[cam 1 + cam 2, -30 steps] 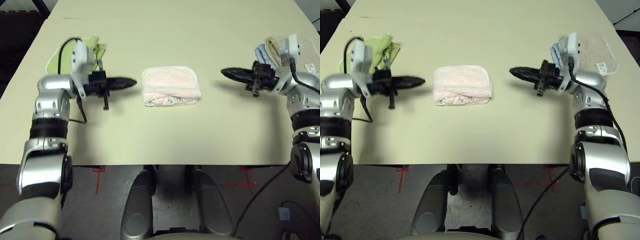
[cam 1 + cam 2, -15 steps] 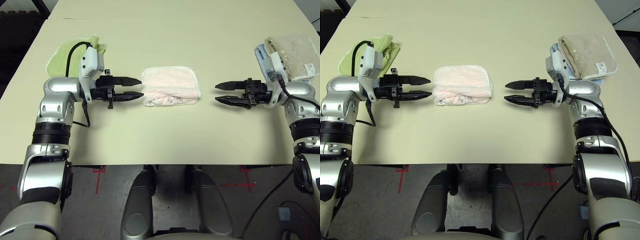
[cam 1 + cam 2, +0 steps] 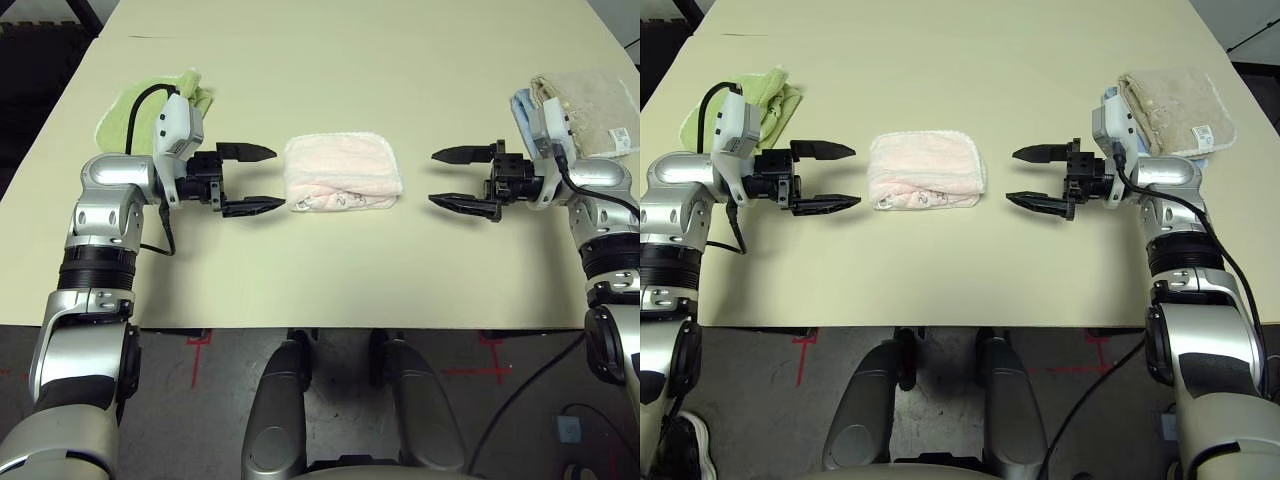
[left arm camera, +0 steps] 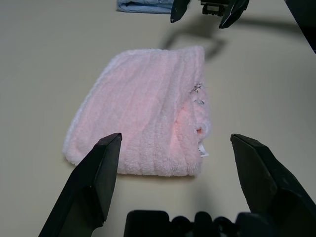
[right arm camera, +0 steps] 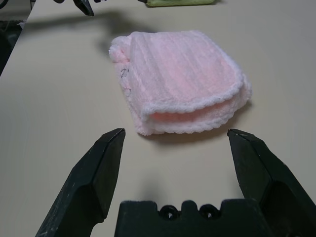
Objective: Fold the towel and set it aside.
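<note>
Holding position: both arms level over the table [image 3: 330, 270], one on each side of the towel, pointing in at it.
Towel [image 3: 342, 174]: pink, already folded into a thick wad, lying flat mid-table between the two grippers; scalloped white trim stacked on the side facing the right gripper.
Left gripper [image 3: 264, 179]: jaws spread wide, empty; tips just beside the towel's left end, lower finger almost at the cloth.
Right gripper [image 3: 446, 180]: jaws spread wide, empty; near the towel's right end, farther from the towel than the left one is.
Neighbours: green towel [image 3: 130, 108] well left of the pink towel, beige towel [image 3: 595, 100] on a blue one [image 3: 522, 108] well right of it.
Step, my reading: fold looks done; setting aside remains.
Risk 1: pinching only the top layer at the trim would let the wad fall open when lifted.
Risk 2: a level approach could shove the towel along the table rather than straddle it.
Risk 3: uneven closing of the two sides may twist the stack.
Risk 4: carrying it sideways could drag it over a neighbouring towel.
</note>
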